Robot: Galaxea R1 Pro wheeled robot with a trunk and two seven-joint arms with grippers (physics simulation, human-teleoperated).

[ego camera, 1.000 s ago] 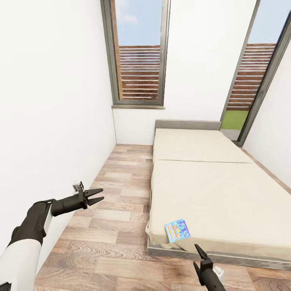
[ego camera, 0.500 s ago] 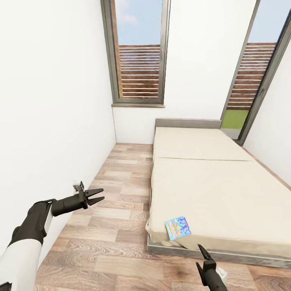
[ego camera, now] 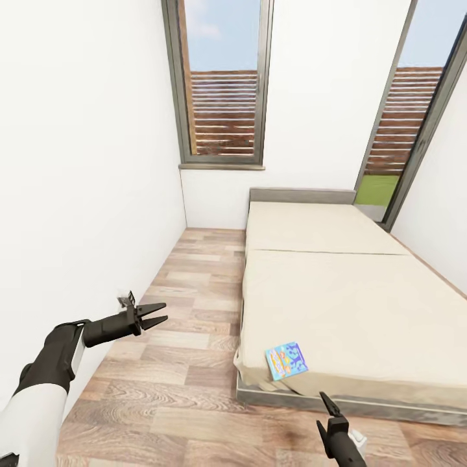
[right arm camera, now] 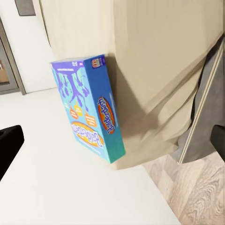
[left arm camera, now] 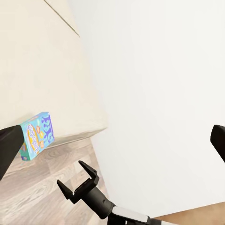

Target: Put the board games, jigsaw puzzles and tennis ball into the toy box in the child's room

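Board game first: the small blue printed box (ego camera: 286, 360) lies flat at the near corner of the beige-covered, dark-framed bed (ego camera: 337, 292), just ahead of the black right claw (ego camera: 329, 407), which has stayed at about the same height in the head view over the last second and looks spread; the whole view has crept forward, suggesting an approach. Left claw (ego camera: 154, 313) hangs spread over the wood floor (ego camera: 188, 305), unchanged

Small blue printed cardboard game box (right arm camera: 89, 105) with orange and yellow lettering, lying flat on the beige fabric mattress cover (right arm camera: 154, 51) close to its corner. Dark grey bed frame (right arm camera: 206, 117) below the creased cover edge. Wood-grain plank floor (right arm camera: 201, 192) beyond. Dark blurred fingertips (right arm camera: 9, 145) at both picture edges, set wide apart.
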